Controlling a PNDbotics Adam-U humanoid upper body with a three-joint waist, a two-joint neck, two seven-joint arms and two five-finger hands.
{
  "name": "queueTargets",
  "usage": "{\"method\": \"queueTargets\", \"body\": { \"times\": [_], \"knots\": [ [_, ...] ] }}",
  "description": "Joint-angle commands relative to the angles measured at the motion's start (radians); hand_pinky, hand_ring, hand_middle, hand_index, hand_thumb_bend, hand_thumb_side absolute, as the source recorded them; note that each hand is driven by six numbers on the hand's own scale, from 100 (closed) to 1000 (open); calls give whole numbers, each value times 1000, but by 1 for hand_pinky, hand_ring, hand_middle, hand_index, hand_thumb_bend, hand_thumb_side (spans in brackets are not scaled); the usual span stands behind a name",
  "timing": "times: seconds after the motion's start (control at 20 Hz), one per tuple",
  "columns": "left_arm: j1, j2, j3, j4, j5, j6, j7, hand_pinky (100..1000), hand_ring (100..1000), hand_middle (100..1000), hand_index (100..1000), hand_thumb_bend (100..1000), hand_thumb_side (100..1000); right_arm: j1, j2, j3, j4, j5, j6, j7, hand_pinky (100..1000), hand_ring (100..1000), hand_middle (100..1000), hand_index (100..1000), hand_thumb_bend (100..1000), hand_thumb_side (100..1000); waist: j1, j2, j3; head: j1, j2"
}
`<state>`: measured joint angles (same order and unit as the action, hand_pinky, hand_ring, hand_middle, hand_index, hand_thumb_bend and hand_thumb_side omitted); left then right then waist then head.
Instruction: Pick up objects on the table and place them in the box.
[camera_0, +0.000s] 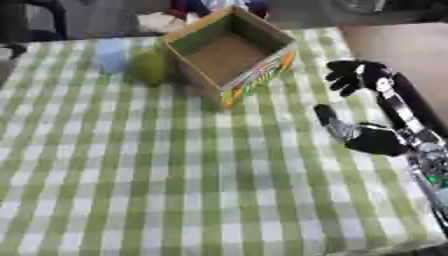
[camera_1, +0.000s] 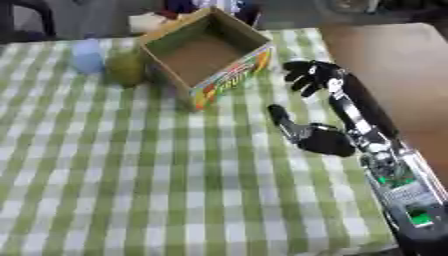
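Right hand (camera_1: 325, 137) beside the open box (camera_0: 229, 50), its fingers (camera_1: 308, 77) spread, holding nothing.

Bench (camera_0: 175, 190) fills most of the view. Open box (camera_0: 229, 52) stands on it toward the far edge, turned cornerwise, one corner toward the near side; nothing made out inside. Just left of the box, a rounded object (camera_0: 149, 67) sits close beside its left wall. Left of that, nearly touching, a second small object (camera_0: 111, 56). A further item (camera_0: 160, 21) lies behind the box's far-left corner, at the bench's far edge. Right hand (camera_1: 324, 139) is held above the bench right of the box and nearer, apart from it, fingers (camera_1: 311, 75) spread beyond, level with the box's right corner. Near half of the bench carries nothing else.
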<state>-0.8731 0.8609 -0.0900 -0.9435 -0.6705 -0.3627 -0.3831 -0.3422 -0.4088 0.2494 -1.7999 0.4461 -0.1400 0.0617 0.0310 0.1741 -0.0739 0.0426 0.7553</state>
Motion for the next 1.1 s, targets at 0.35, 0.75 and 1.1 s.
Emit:
{"method": "queueTargets", "body": {
  "times": [0.35,0.75,1.1],
  "knots": [
    [-121,-82,58,192,-179,-19,44,753,778,790,913,408,335,-9,-13,-1,-8,-5,-3,6,592,662,680,855,281,499,-4,-17,-9,1,-5],
    [-139,-109,87,240,-235,-5,102,754,783,793,915,457,359,-17,-10,3,-9,-7,-6,9,592,661,679,856,278,500,-2,-3,-30,2,-16],
    [-140,-106,106,262,-237,8,143,774,823,824,933,516,391,-24,-9,5,-10,-6,-8,11,590,661,678,855,277,503,5,27,-56,8,-28]
  ]
}}
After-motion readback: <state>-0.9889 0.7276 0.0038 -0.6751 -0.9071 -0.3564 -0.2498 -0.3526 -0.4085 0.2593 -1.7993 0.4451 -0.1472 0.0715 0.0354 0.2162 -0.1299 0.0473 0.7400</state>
